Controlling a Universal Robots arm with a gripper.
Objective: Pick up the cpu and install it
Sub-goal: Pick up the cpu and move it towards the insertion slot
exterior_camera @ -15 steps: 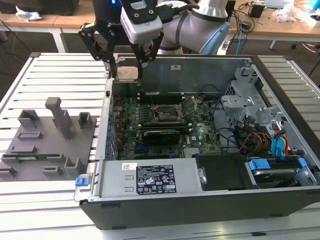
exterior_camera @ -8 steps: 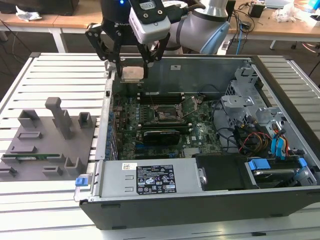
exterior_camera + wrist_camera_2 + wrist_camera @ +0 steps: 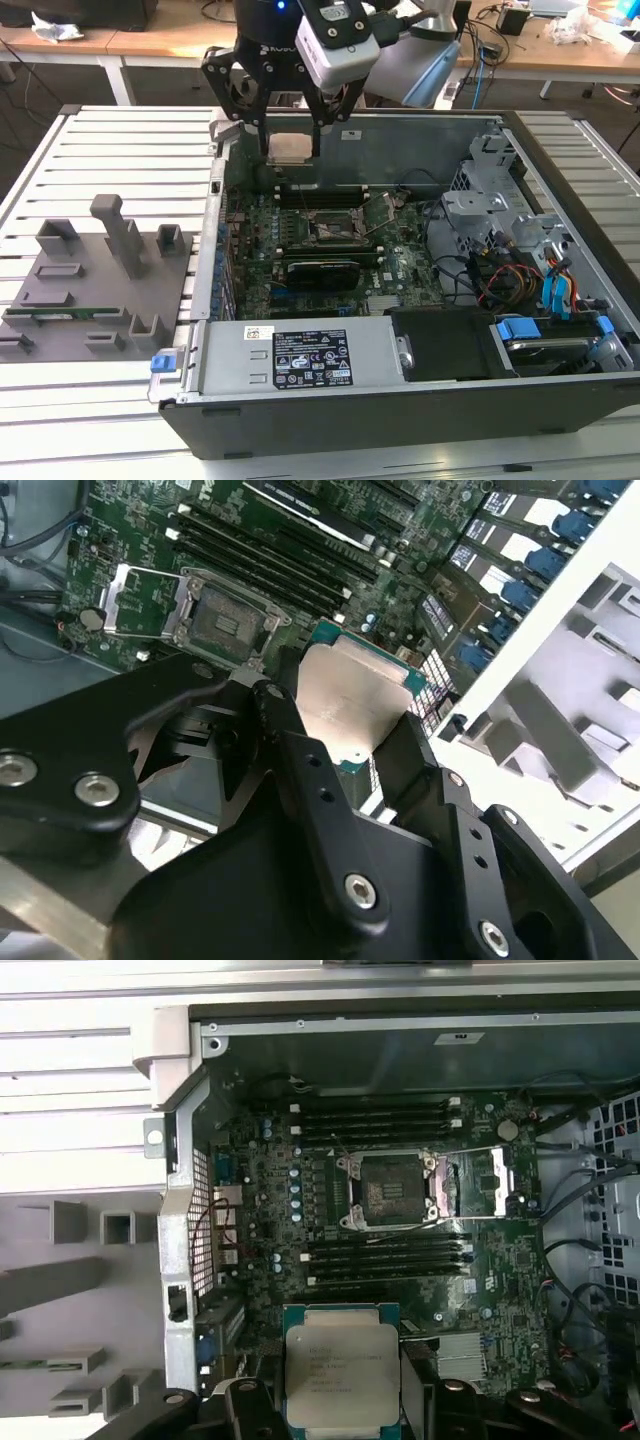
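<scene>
The black hand (image 3: 291, 140) grips the cpu (image 3: 290, 150) by its edges, raised above the far side of the open computer case (image 3: 400, 410). Inside the case, the motherboard (image 3: 300, 255) shows its open socket (image 3: 330, 228), well below the chip. On the exterior view's left, a grey fixture (image 3: 90, 290) lies on the slatted table (image 3: 130, 140).

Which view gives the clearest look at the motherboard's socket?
The first wrist view: it looks straight down on the socket, uncovered and unobstructed. The second wrist view shows it at a slant, beyond the gripper holding the cpu. The exterior view shows it small, deep inside the computer case.
</scene>
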